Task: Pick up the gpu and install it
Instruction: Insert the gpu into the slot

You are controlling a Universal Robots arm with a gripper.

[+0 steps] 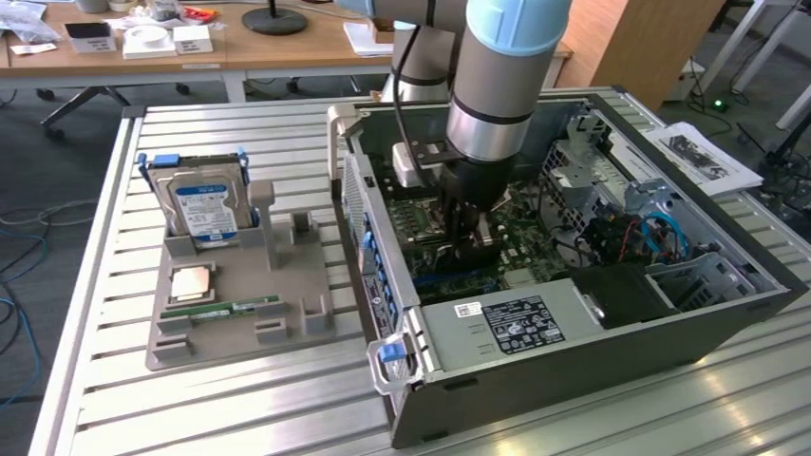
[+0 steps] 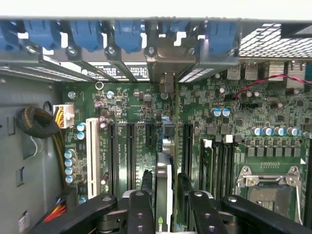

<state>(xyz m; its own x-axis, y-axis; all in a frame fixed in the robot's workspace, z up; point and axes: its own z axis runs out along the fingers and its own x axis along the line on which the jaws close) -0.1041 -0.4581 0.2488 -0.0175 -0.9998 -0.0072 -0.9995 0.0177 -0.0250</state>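
Straddling gpu [image 2: 165, 187] upright on motherboard [image 2: 219, 97], tool [image 2: 163, 195]

Seen edge-on between the fingers [image 2: 146, 183], the gpu [image 2: 165, 180], cooler face hidden; lower end cut off by the frame. Behind the gripper [image 1: 466, 233] in the exterior view, card and slot both out of sight
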